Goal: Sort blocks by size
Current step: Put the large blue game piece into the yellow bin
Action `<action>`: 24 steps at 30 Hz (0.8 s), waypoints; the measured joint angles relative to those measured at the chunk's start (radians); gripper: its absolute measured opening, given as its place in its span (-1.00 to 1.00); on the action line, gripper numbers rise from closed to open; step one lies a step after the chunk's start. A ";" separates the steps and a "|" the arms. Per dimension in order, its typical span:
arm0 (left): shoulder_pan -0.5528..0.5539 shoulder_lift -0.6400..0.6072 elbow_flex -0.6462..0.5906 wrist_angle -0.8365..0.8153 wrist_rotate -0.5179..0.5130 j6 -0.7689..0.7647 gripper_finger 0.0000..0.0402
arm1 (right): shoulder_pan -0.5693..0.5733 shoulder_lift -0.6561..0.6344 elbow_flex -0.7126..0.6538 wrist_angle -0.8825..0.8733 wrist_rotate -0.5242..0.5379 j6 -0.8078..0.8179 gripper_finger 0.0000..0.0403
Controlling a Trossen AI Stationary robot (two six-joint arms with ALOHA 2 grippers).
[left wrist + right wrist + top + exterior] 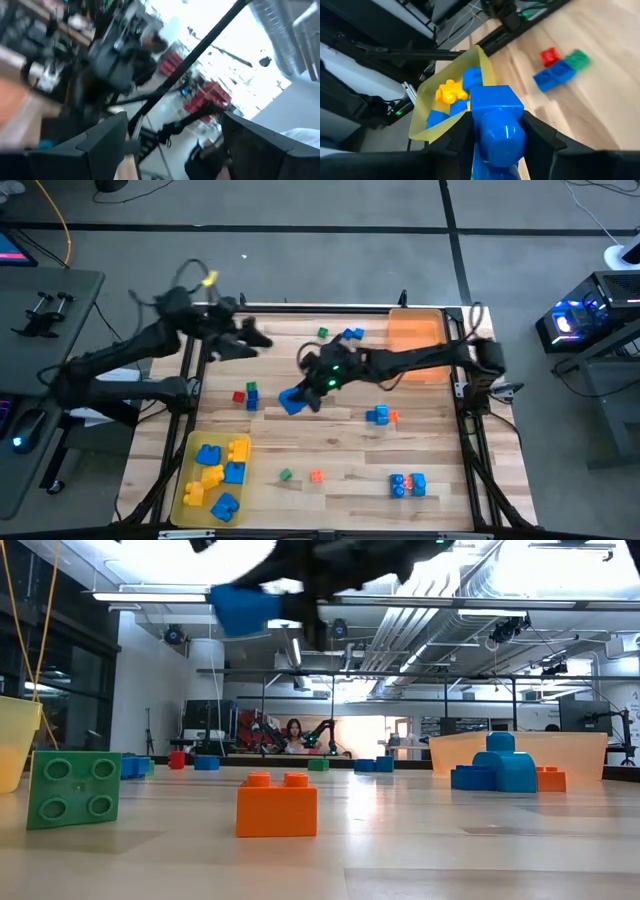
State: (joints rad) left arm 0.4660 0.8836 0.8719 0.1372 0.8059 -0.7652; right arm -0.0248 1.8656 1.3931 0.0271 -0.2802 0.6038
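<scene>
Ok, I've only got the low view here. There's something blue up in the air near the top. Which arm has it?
Observer: The right tool is shut on it. It is a large blue block, gripped between both fingers.
Operator: Where is that over the table?
Observer: From above, it is around the middle of the table, a little toward the left arm's side.
Operator: What's in the yellow tray? I only see its edge.
Observer: The yellow tray holds several large blue and yellow blocks.
Operator: And the left arm?
Observer: The left tool is open and empty, raised near the table's far left edge.
</scene>
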 joint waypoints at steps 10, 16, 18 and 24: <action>-0.019 -0.241 0.000 -0.116 -0.308 0.010 0.53 | 0.072 0.302 0.374 0.001 -0.010 -0.083 -0.40; -0.030 -0.264 0.000 -0.142 -0.390 -0.007 0.53 | 0.119 0.490 0.628 0.000 -0.011 -0.113 -0.40; -0.033 -0.264 0.000 -0.142 -0.399 -0.025 0.53 | 0.134 0.556 0.720 0.001 -0.011 -0.114 -0.40; -0.049 -0.250 0.000 -0.147 -0.402 -0.054 0.53 | 0.176 0.740 0.966 0.008 0.019 -0.107 -0.35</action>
State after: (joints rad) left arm 0.4171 0.6332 0.8719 -0.0098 0.4042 -0.8191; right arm 0.1515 2.6052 2.3588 0.0349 -0.2608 0.4971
